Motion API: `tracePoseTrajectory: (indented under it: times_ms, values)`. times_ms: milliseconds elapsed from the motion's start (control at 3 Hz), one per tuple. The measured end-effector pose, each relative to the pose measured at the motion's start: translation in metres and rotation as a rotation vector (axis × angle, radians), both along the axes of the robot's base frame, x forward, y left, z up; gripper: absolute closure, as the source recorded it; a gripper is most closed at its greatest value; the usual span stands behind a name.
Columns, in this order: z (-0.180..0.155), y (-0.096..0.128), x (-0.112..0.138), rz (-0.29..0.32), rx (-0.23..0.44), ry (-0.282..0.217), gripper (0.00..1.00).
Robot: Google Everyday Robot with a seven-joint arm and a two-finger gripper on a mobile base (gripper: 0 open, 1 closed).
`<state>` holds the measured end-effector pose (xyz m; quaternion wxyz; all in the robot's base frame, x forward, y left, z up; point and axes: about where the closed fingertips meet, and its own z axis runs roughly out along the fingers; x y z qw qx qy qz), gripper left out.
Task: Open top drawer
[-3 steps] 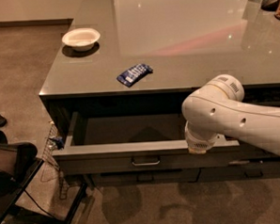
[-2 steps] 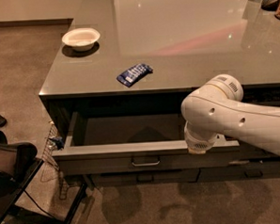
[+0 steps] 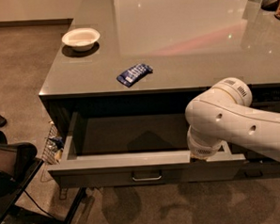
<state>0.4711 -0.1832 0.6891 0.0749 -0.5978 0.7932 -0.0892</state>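
White rounded arm (image 3: 239,123), dark holes; end effector hidden below ribbed wrist (image 3: 203,149).

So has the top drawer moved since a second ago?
Yes. The top drawer has slid further out from under the counter edge, toward the camera; the end effector sits at its front rim, right side.

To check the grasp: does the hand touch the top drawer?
Cannot tell. In the camera view the white wrist hides the hand, down at the front edge of the open top drawer, right of its handle.
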Motion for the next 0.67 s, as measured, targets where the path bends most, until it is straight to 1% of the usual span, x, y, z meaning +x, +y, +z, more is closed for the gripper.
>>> tracePoseTrajectory:
  times_ms: [333,667]
  values:
    - [0.007,-0.007,0.015,0.040,0.002,-0.044,1.00]
    - [0.002,-0.016,0.044,0.092,0.035,-0.090,1.00]
